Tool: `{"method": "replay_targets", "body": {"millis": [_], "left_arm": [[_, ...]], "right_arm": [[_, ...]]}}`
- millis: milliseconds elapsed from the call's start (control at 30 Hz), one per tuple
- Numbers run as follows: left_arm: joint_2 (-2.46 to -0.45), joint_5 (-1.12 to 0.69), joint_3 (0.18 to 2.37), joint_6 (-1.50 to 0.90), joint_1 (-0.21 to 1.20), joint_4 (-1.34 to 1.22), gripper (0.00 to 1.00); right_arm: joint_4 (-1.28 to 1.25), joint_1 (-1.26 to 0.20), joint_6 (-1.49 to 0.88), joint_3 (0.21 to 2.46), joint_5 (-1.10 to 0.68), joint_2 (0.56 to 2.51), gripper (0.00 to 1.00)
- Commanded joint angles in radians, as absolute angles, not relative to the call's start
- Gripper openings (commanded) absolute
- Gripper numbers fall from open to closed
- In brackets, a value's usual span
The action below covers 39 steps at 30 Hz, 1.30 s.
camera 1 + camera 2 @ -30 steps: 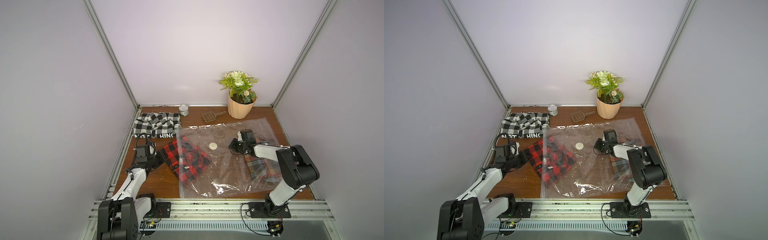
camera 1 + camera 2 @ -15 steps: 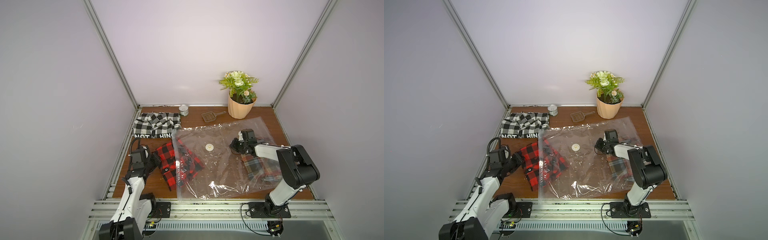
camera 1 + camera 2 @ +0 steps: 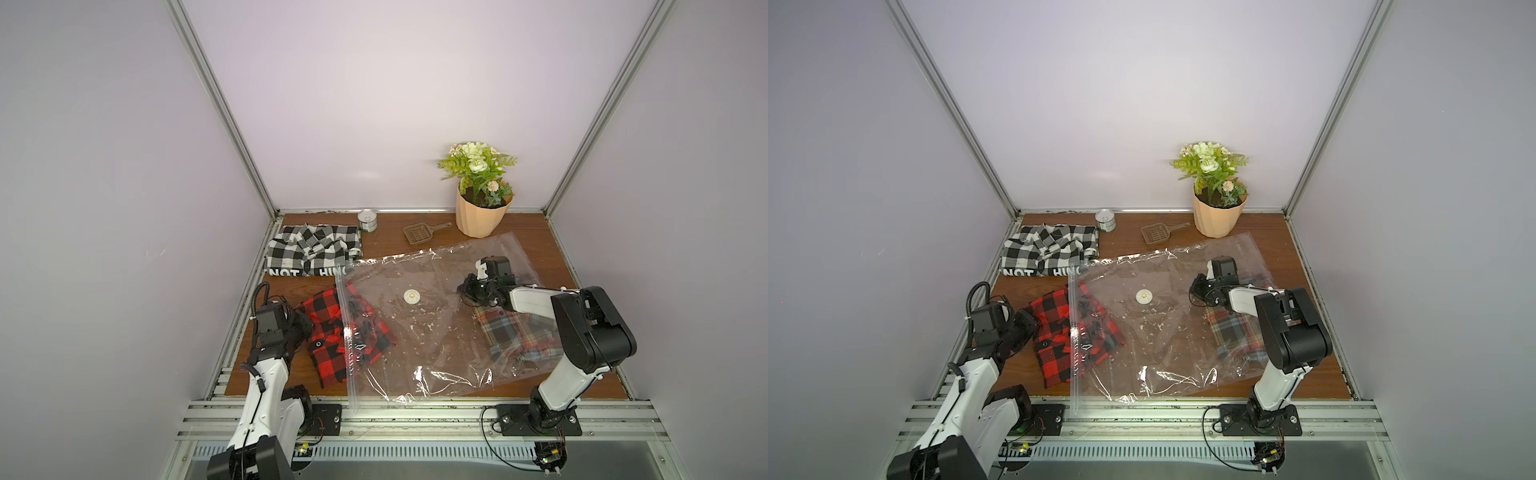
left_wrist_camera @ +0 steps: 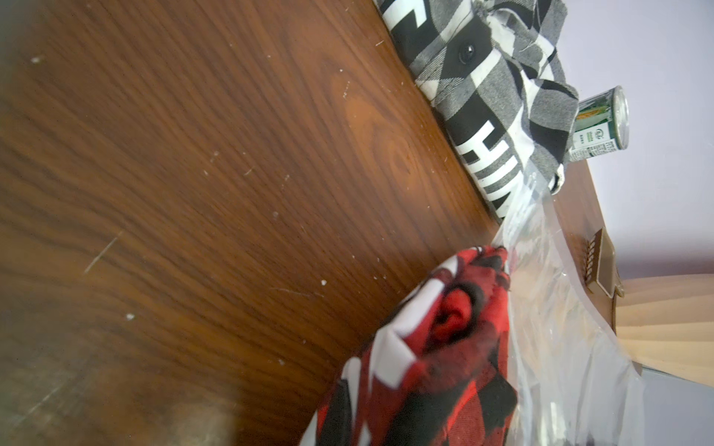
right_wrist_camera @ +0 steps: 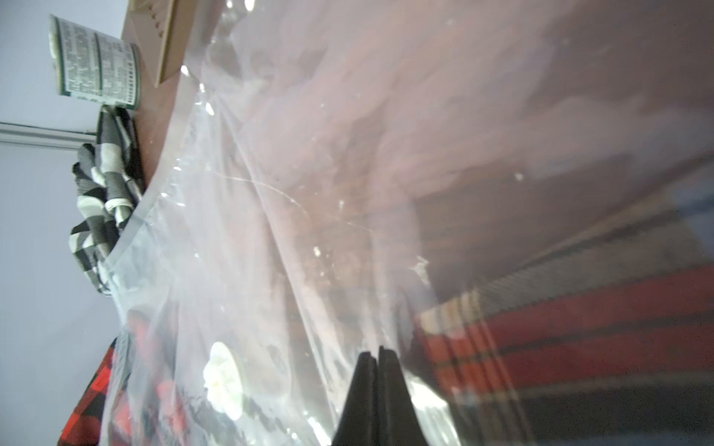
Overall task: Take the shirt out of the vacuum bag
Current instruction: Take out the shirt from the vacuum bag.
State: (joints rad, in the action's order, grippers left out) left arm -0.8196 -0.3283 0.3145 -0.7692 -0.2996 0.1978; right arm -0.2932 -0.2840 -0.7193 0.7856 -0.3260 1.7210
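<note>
The clear vacuum bag [image 3: 432,345] [image 3: 1163,345] lies flat mid-table, its white valve [image 3: 412,296] facing up. A red-and-black checked shirt [image 3: 326,332] [image 3: 1052,332] [image 4: 444,367] lies half out of the bag's left edge. My left gripper [image 3: 305,322] [image 3: 1034,324] is shut on that shirt's outer edge; its fingers are hidden in the left wrist view. My right gripper [image 3: 463,289] [image 3: 1196,286] [image 5: 376,353] is shut, pinching the bag's top film, with creases running to its tips. A multicolour plaid shirt [image 3: 511,332] [image 5: 579,347] lies inside the bag beside it.
A black-and-white checked shirt [image 3: 311,249] lies at the back left, touching the bag's corner. A tin can [image 3: 368,220], a brown scoop [image 3: 417,233] and a potted plant [image 3: 482,214] stand along the back wall. Bare wood [image 4: 232,193] shows left of the bag.
My left gripper has drawn back toward the front left with the red shirt, so more of it lies outside the bag. The bag slid slightly left. The right arm held still.
</note>
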Motion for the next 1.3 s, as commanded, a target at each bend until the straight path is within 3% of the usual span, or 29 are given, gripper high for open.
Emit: {"method": "replay_targets", "body": {"millis": [0, 300, 433, 533, 700, 900, 933, 967, 1000, 1167, 1267], "left_arm": [[-0.813, -0.308, 0.342, -0.752, -0.314, 0.149, 0.01], [-0.986, -0.235, 0.42, -0.7, -0.314, 0.167, 0.05], [-0.958, -0.241, 0.492, -0.639, -0.314, 0.245, 0.44], [-0.855, -0.206, 0.536, -0.63, -0.313, 0.32, 0.6], [-0.733, -0.201, 0.58, -0.616, -0.289, 0.403, 0.67], [-0.807, -0.293, 0.54, -0.638, -0.147, 0.399, 0.74], [-0.815, -0.297, 0.521, -0.648, -0.14, 0.386, 0.82], [-0.821, -0.305, 0.509, -0.652, -0.138, 0.367, 0.97], [-0.842, -0.315, 0.498, -0.652, -0.138, 0.343, 1.0], [-1.008, -0.35, 0.527, -0.598, -0.13, 0.314, 1.0], [-1.031, -0.339, 0.525, -0.6, -0.098, 0.29, 0.94]], "right_arm": [[-0.333, -0.373, -0.644, 0.873, -0.444, 1.717, 0.0], [-0.141, -0.54, -0.576, 1.053, -0.328, 1.781, 0.0], [-0.07, -0.567, -0.558, 1.08, -0.256, 1.802, 0.0], [-0.059, -0.597, -0.545, 1.095, -0.239, 1.815, 0.0], [0.01, -0.678, -0.507, 1.198, -0.183, 1.866, 0.0], [0.028, -0.753, -0.511, 1.259, -0.18, 1.9, 0.0], [0.032, -0.76, -0.512, 1.262, -0.175, 1.903, 0.0], [0.031, -0.765, -0.514, 1.26, -0.173, 1.903, 0.0], [0.025, -0.77, -0.518, 1.256, -0.175, 1.901, 0.0], [0.025, -0.772, -0.522, 1.244, -0.168, 1.896, 0.0], [0.032, -0.772, -0.518, 1.246, -0.16, 1.893, 0.0]]}}
